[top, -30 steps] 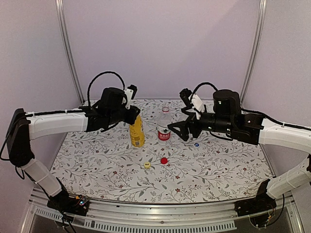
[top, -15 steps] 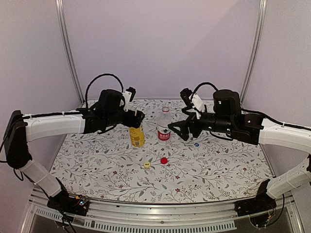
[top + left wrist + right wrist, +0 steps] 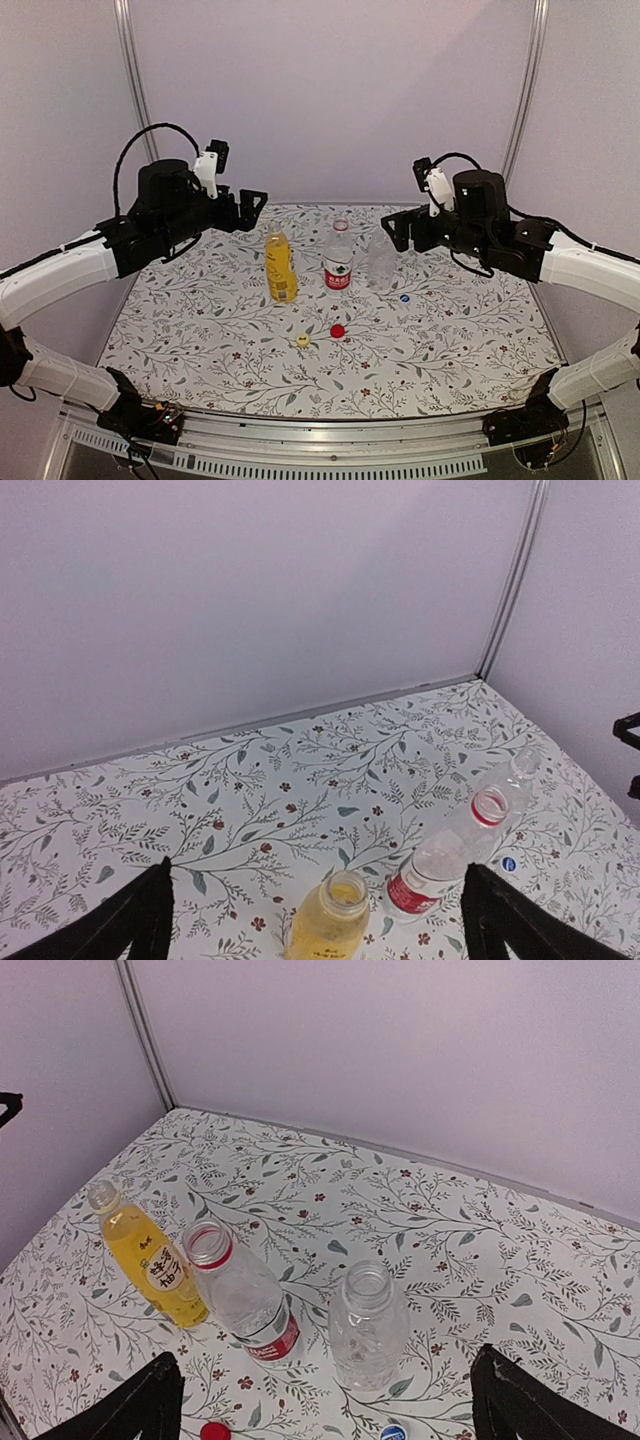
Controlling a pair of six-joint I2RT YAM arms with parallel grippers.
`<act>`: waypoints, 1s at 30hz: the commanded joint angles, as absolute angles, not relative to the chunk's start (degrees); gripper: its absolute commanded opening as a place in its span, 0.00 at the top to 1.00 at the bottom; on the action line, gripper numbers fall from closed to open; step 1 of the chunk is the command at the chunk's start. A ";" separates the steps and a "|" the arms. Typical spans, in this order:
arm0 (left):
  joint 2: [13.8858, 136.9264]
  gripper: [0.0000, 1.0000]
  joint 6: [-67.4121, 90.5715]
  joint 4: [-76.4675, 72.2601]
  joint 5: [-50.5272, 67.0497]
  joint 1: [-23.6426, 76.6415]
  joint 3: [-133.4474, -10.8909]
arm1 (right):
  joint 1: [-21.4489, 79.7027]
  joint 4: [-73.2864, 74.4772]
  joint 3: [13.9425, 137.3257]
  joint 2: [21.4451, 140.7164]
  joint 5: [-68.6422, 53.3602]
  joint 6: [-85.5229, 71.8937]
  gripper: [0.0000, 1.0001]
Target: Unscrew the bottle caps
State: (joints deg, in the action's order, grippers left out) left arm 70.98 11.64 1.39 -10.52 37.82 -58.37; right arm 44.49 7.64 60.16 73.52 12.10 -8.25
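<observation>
Release just done. My left end effector [image 3: 250,207] was pinched on the top of the yellow bottle [image 3: 281,268] a second ago. It now stands wide with nothing in it, and the arm has pulled up and back to the left, well apart from the row. The wrist view shows its fingers spread at both lower corners and only table [image 3: 450,340] and bottles between them.

My right end effector [image 3: 392,233] has backed off too. It was just beside the red-label bottle [image 3: 339,262] and now hangs up and to the right of the clear bottle [image 3: 381,263], spread wide and empty, touching nothing.

The yellow bottle stays upright after the let-go, no tip. All three bottles stand in a line near the back of the table with their mouths open, and both wrist views look at a slant onto bare necks.

Caps are all off and lying loose on the table:
- The yellow cap [image 3: 303,340] sits on the near side of the yellow bottle.
- The red cap [image 3: 337,330] sits just beside it, in front of the red-label bottle.
- The blue-white cap [image 3: 404,297] sits near the clear bottle, on its right near side.

Judgement: no cap is left on any neck and both arms are retracting, so the unscrewing looks complete. I see nothing more to grasp.
</observation>
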 commanded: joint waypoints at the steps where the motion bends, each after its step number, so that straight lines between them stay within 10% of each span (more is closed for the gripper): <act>1: 65.92 0.00 12.90 1.95 -9.79 34.79 -55.92 | 39.86 9.58 61.02 68.72 18.47 -14.14 0.01; 30: 54.73 0.00 4.56 -2.40 -16.72 31.72 -50.25 | 35.87 5.59 55.33 55.32 22.97 -5.45 0.01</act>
State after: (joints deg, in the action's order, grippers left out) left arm 56.25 6.28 1.32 -15.99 32.45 -51.00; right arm 35.99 9.15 56.90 57.93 22.28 -6.20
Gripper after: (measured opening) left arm 0.996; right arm 0.989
